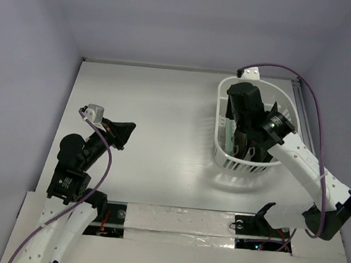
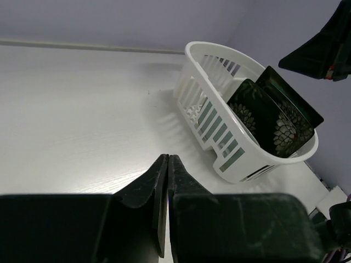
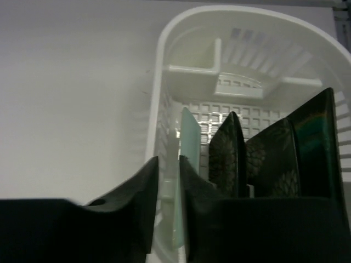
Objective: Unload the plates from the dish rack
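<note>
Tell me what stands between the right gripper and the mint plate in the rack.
Nothing visible does. The right gripper hangs open just over the mint plate, which stands beside the rack wall. That wall runs close alongside and may crowd the outer finger; the black plates stand on the plate's other side.

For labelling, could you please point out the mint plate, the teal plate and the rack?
Mint plate (image 3: 191,137): right wrist view, upper face.
Teal plate (image 3: 315,129): right wrist view, face.
Rack (image 2: 244,171): left wrist view, near wall.
</note>
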`<act>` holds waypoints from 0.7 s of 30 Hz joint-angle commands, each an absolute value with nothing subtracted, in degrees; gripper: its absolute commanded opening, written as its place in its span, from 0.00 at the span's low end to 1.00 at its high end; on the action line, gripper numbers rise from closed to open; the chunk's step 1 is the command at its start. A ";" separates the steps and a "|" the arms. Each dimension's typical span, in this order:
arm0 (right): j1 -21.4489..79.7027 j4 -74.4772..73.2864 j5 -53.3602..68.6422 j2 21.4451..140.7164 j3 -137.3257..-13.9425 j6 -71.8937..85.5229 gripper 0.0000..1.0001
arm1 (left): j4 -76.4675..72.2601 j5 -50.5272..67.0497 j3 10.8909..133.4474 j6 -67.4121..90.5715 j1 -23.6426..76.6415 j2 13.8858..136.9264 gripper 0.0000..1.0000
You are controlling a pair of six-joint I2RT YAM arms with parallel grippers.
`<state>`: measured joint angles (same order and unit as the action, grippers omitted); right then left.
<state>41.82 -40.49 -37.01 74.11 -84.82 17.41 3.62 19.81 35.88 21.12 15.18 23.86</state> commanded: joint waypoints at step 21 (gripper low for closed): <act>37.53 -35.95 -39.11 87.01 -77.62 16.52 0.44 | 3.08 17.75 38.58 20.57 15.29 22.59 0.43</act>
